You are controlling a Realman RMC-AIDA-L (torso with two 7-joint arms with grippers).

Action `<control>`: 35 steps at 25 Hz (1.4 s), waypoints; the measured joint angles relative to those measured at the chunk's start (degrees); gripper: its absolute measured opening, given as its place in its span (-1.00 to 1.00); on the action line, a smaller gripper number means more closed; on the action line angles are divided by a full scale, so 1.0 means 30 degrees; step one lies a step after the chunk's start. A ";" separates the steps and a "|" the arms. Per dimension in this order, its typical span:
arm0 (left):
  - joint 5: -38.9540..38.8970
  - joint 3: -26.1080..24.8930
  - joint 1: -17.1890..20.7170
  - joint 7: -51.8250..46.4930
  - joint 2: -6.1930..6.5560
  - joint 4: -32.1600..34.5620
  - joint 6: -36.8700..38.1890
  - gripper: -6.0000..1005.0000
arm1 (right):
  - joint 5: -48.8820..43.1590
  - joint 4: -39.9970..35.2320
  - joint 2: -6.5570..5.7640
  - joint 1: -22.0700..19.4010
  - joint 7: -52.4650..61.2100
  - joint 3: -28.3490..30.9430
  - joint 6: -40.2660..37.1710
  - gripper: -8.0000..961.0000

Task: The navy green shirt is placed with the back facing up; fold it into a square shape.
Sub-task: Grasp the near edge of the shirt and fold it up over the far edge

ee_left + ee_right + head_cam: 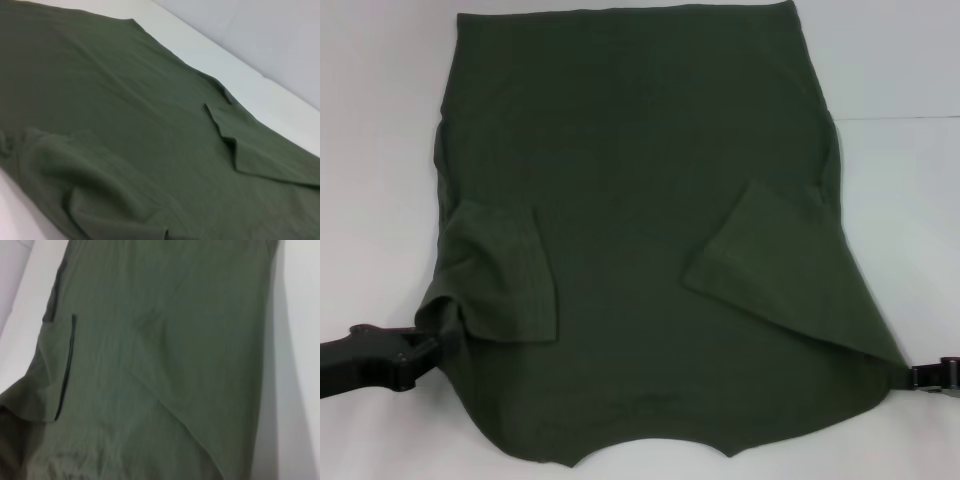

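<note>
The navy green shirt lies spread over the white table, collar edge nearest me and hem at the far side. Both short sleeves are folded inward onto the body, the left sleeve and the right sleeve. My left gripper sits at the near left shoulder corner, where the cloth is bunched and drawn into it. At the near right corner, which is pulled to a point, sits my right gripper. The wrist views show only shirt and table.
White table shows bare on both sides of the shirt and beyond the right shoulder. A pale wall or table edge runs past the far side in the left wrist view.
</note>
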 joint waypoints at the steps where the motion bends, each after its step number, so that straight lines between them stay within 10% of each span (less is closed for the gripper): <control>1: -0.0002 -0.0204 0.0036 -0.0218 0.0021 0.0000 0.0156 -0.89 | 0.0014 -0.0006 0.0002 -0.0136 -0.0260 0.0282 -0.0101 -0.93; 35: 0.1133 -0.2382 0.2952 -0.1172 -0.0080 0.0723 0.5488 -0.90 | -0.0089 -0.0083 0.0227 -0.4735 -0.5486 0.5513 -0.4406 -0.83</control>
